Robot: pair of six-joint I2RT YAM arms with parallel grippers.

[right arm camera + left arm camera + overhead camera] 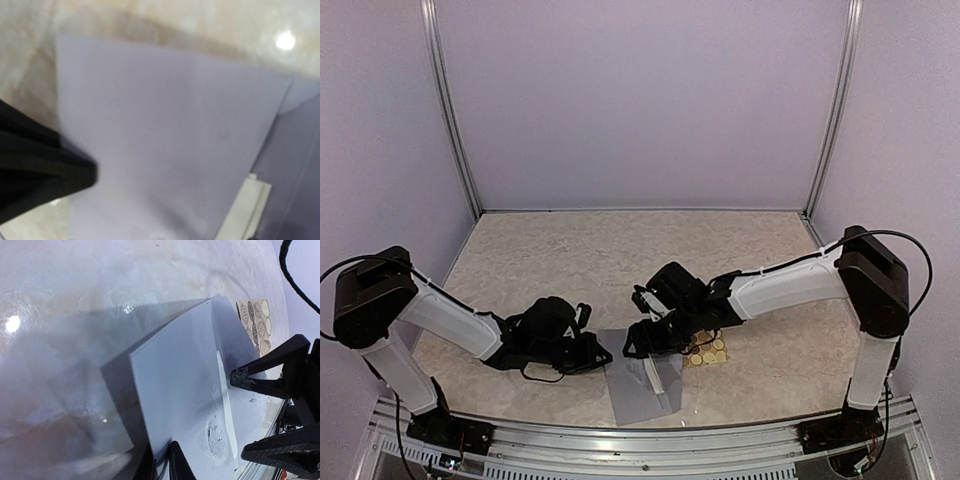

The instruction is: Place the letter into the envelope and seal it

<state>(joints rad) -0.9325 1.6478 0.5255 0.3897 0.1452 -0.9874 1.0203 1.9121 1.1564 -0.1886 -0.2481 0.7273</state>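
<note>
The grey-lavender envelope [635, 395] lies near the table's front edge between my two arms. In the left wrist view its big panel [180, 390] is lifted off the table and casts a shadow. My left gripper [162, 458] is shut on that panel's near edge. A narrow white strip [226, 400], apparently the letter's edge, shows at the envelope's mouth and also in the right wrist view [250, 210]. My right gripper [239, 416] stands open over the envelope's right part, its fingers apart. One of its dark fingers [45, 170] shows beside the paper [165, 125].
A small tan sheet of round stickers [708, 352] lies on the table just right of the envelope and under my right arm; it also appears in the left wrist view [255, 325]. The table's metal front rail [640, 435] runs just in front of the envelope.
</note>
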